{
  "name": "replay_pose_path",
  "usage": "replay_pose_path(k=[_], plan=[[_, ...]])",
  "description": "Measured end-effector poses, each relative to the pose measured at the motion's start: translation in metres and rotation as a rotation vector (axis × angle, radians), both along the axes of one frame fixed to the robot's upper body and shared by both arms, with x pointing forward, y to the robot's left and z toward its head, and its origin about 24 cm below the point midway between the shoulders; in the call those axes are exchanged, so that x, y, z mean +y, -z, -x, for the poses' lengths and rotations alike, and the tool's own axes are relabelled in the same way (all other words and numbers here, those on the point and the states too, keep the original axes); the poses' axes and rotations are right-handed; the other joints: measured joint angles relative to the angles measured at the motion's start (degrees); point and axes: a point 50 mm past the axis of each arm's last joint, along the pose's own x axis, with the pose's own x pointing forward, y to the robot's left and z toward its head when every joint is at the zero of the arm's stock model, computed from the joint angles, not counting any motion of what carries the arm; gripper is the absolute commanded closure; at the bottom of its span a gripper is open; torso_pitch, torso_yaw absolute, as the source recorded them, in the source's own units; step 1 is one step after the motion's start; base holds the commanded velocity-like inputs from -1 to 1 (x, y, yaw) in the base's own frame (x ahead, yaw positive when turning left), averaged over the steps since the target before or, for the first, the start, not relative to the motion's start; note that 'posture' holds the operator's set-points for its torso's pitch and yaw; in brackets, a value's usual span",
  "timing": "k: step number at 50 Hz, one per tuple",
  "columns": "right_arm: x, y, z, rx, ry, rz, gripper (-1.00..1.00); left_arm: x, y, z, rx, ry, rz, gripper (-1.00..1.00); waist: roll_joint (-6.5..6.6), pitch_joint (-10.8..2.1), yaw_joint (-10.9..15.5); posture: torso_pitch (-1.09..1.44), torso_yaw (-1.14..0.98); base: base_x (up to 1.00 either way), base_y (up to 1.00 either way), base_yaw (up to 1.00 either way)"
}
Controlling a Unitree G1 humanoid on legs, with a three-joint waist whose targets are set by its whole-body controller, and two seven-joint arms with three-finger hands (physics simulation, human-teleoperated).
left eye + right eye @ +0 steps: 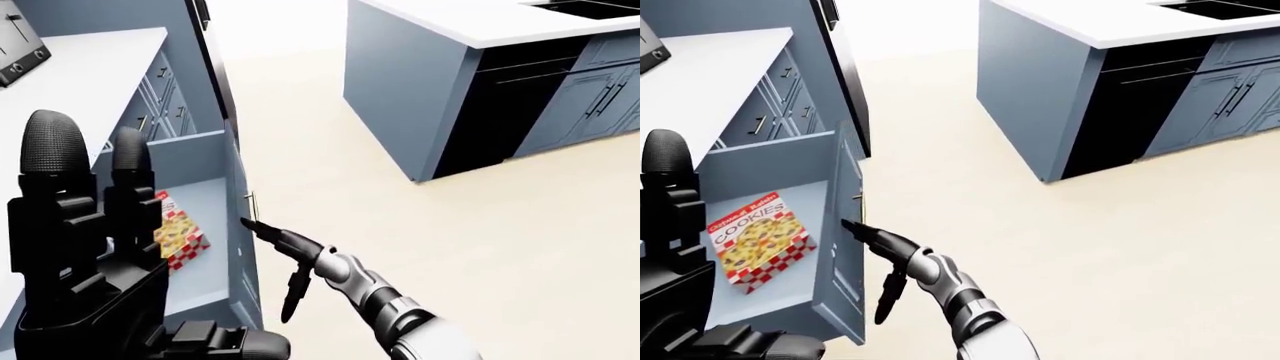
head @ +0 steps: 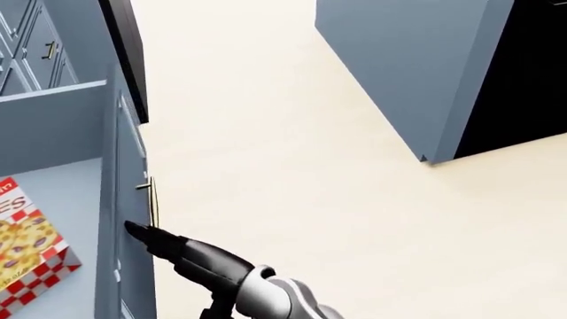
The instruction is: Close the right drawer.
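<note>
The right drawer (image 1: 845,247) is a blue-grey one standing open out of the left cabinet run, with a brass handle (image 2: 152,199) on its front. A red-checked cookie box (image 1: 758,240) lies flat inside it. My right hand (image 2: 146,238) is open, its straight black fingertips (image 2: 135,230) touching the drawer front just below the handle, thumb hanging down. My left hand (image 1: 90,225) is raised close to the cameras at the left of the left-eye view, fingers upright and open, holding nothing. It hides part of the drawer there.
A white countertop (image 1: 710,75) runs above the drawer, with more drawers (image 1: 775,105) beyond. A black appliance edge (image 1: 845,82) stands just past the drawer. A blue-grey island (image 1: 1040,90) with a black panel (image 1: 1110,112) stands to the right across the cream floor (image 2: 310,199).
</note>
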Motion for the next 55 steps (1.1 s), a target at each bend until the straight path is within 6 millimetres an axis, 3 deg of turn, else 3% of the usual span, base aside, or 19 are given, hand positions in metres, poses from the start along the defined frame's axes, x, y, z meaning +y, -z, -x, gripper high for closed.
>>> replay_pose_path(k=[30, 37, 44, 49, 51, 55], plan=[[0.013, 0.015, 0.02, 0.042, -0.113, 0.069, -1.0, -0.001, 0.0, 0.0, 0.001, 0.003, -0.003, -1.0, 0.4, -0.28, -0.42, 0.0, 0.0, 0.0, 0.0, 0.0], [0.01, 0.011, 0.014, 0.046, -0.138, 0.09, -1.0, 0.0, -0.001, -0.001, 0.001, 0.001, -0.001, -1.0, 0.36, 0.15, -0.04, 0.0, 0.0, 0.0, 0.0, 0.0], [-0.01, -0.033, -0.021, -0.128, -0.054, -0.007, -1.0, 0.0, 0.001, -0.001, 0.012, 0.002, -0.001, -1.0, -0.01, 0.5, 0.58, 0.0, 0.0, 0.0, 0.0, 0.0], [-0.055, -0.072, -0.045, -0.276, 0.114, -0.114, -1.0, 0.0, 0.001, 0.0, 0.003, 0.001, -0.005, -1.0, -0.5, 0.39, 0.84, 0.0, 0.0, 0.0, 0.0, 0.0], [-0.078, -0.097, -0.042, -0.365, 0.204, -0.176, -1.0, -0.001, 0.001, 0.0, 0.0, 0.002, -0.006, -1.0, -0.76, 0.6, 1.08, 0.0, 0.0, 0.0, 0.0, 0.0], [-0.126, -0.155, -0.01, -0.544, 0.356, -0.295, -1.0, -0.001, 0.003, -0.001, 0.013, 0.002, -0.007, -1.0, -1.18, 0.71, 1.29, 0.0, 0.0, 0.0, 0.0, 0.0]])
